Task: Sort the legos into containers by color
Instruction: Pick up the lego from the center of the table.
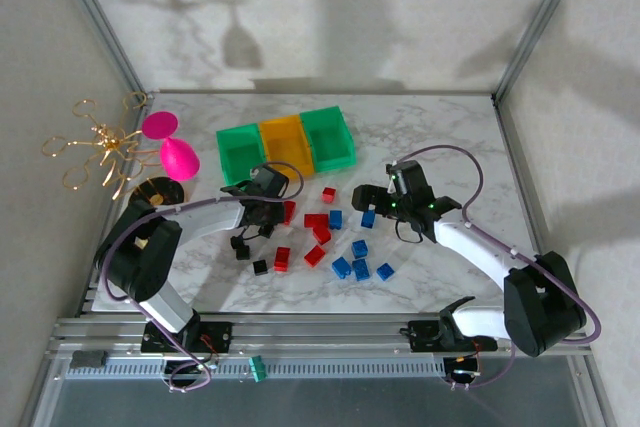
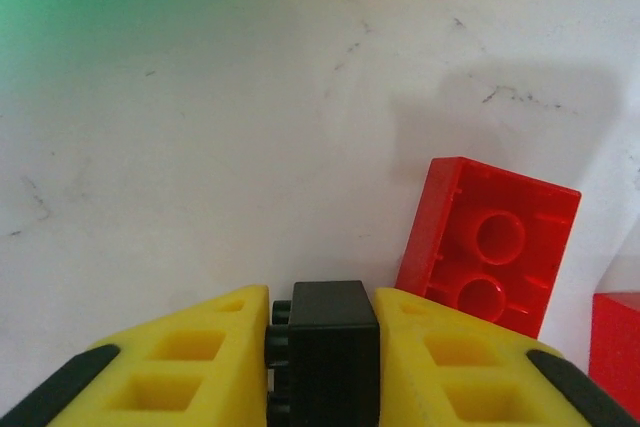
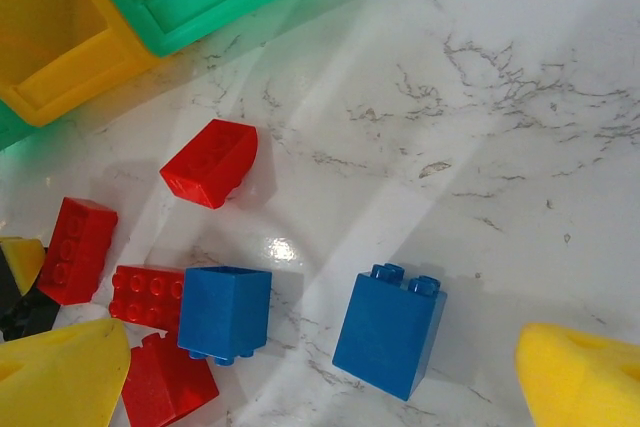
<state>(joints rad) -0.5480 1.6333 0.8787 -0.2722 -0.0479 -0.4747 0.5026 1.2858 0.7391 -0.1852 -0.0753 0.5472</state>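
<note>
Your left claw (image 2: 320, 307) is pinching a black brick (image 2: 322, 367) between its yellow pads, low over the tabletop (image 2: 200, 147), so the step in hand is reading as the lift and carry to a bin. You should be raising it straight up first. A red brick (image 2: 490, 247) is lying hollow side up just right of the claw, and a sideways drag is likely to be knocking it. After that, be swinging toward the containers (image 1: 285, 142), the green, orange-yellow and green row sitting at the far middle of the tabletop. Be letting go only when the brick is hanging inside one bin's walls, and be choosing one bin for black.

The black brick is looking small, matte and boxy. Its studs are pointing left in the wrist view, and the pads are pressing on its studs and the side opposite, so the hold is seeming sound.

Further right, your right claw (image 3: 325, 377) is standing wide and carrying nothing, hovering over a blue brick (image 3: 390, 332) among the loose red and blue ones.
</note>
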